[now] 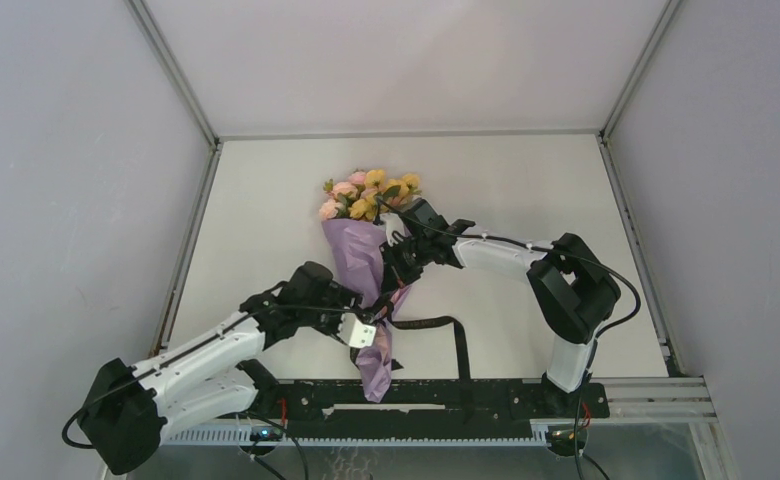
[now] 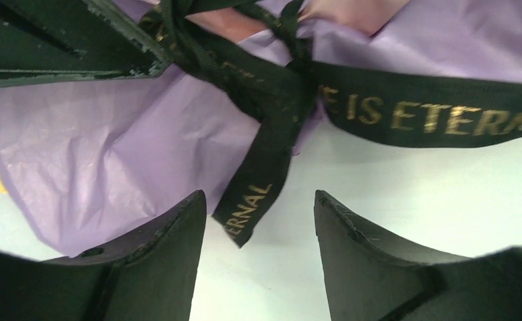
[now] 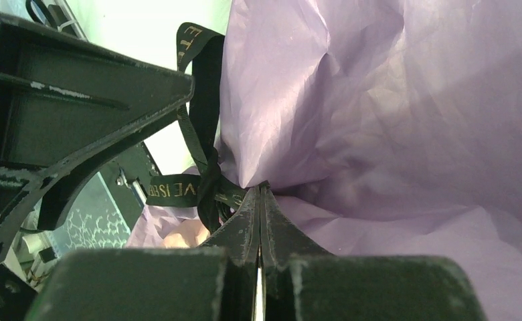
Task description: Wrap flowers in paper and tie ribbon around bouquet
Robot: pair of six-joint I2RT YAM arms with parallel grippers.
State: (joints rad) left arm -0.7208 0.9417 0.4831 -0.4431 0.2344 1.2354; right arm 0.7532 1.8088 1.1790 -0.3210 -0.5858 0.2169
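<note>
Tying step judged nearly done. The ribbon (image 2: 432,114) is knotted round the paper (image 1: 358,255) at the waist of the bouquet (image 1: 366,270), which is laid mid-table (image 1: 526,200) with the flowers (image 1: 366,192) at the far end. The left claw (image 2: 258,214) is spread apart and empty, at the short tail. The right claw (image 3: 259,194) is pressed together beside the knot; whether ribbon is pinched cannot be told. Next, a tail likely needs gripping and pulling snug.
</note>
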